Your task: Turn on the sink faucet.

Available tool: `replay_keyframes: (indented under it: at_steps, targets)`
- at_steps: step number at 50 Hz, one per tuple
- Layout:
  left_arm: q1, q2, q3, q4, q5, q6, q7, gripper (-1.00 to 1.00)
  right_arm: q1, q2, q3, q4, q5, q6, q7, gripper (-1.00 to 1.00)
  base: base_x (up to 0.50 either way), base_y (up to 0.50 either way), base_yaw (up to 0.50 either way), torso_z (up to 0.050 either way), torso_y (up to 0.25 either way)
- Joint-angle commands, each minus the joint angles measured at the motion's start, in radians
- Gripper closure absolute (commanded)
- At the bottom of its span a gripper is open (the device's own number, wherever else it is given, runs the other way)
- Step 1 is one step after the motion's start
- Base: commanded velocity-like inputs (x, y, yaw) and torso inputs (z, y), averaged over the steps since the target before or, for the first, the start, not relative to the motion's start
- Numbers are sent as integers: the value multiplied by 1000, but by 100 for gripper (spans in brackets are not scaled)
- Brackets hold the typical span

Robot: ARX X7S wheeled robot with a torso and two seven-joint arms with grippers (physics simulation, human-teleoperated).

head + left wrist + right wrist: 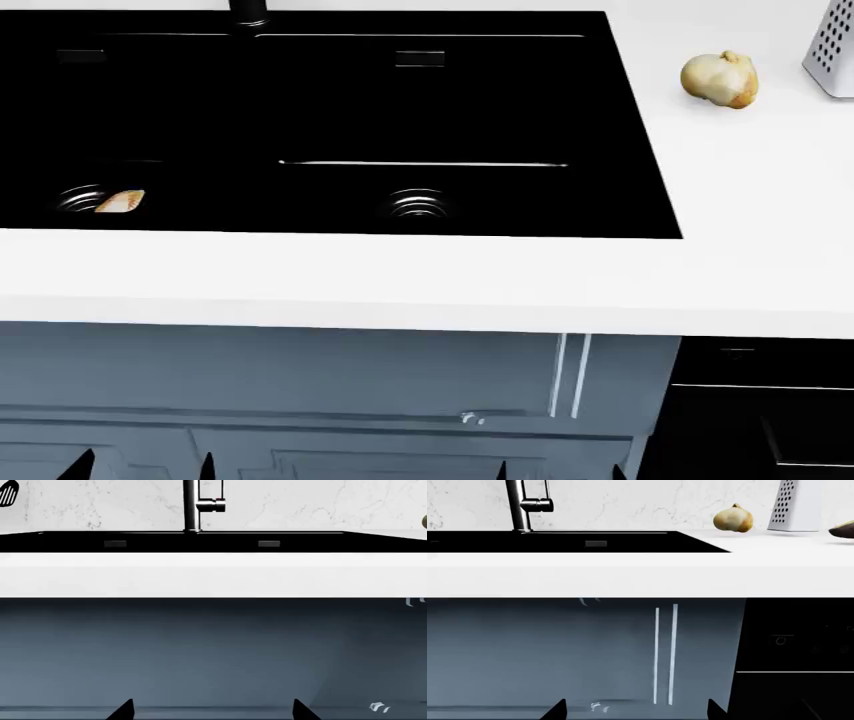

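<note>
Left gripper (210, 711) low in front of cabinets, tips well apart, holding nothing. Sink (334, 215) fills counter's left part; sink faucet (192, 507) upright at its back edge near wall, untouched, prob. lever up high. Onion (719, 79) & grater (831, 45) toward back right corner. Right gripper (637, 711) same: wide, empty, below counter edge.

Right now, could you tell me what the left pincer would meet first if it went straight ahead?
Probably the blue-grey cabinet front below the white countertop; the sink faucet sits higher and farther back. Depth is unclear.
</note>
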Motion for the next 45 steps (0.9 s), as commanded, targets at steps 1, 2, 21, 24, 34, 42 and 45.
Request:
replay_keyframes:
  at_steps: [1, 2, 21, 24, 34, 42, 45]
  targets:
    - [6, -17, 15, 3, -17, 3, -18, -100, 1, 15, -22, 0, 13, 2, 21, -100, 0, 0, 0, 0, 0]
    - [0, -19, 24, 0, -17, 2, -26, -100, 1, 20, -26, -2, 20, 3, 26, -100, 0, 0, 0, 0, 0]
    - [-2, -63, 72, 4, -56, 0, -80, -100, -5, 65, -82, -8, 69, -17, 59, -100, 0, 59, 0, 0, 0]
    - [-2, -65, 76, 1, -61, -1, -87, -100, -3, 69, -84, -9, 78, -16, 63, -100, 0, 500, 0, 0, 0]
    - [-11, -77, 91, -2, -65, -11, -108, -100, -5, 80, -97, -9, 89, -22, 79, -100, 0, 500, 0, 0, 0]
    - [-12, -85, 101, -4, -76, -11, -118, -100, -3, 88, -107, -6, 100, -26, 88, -100, 0, 500, 0, 0, 0]
    - [-16, -87, 108, -8, -75, -14, -122, -100, -5, 92, -110, -10, 99, -29, 95, -100, 0, 500, 0, 0, 0]
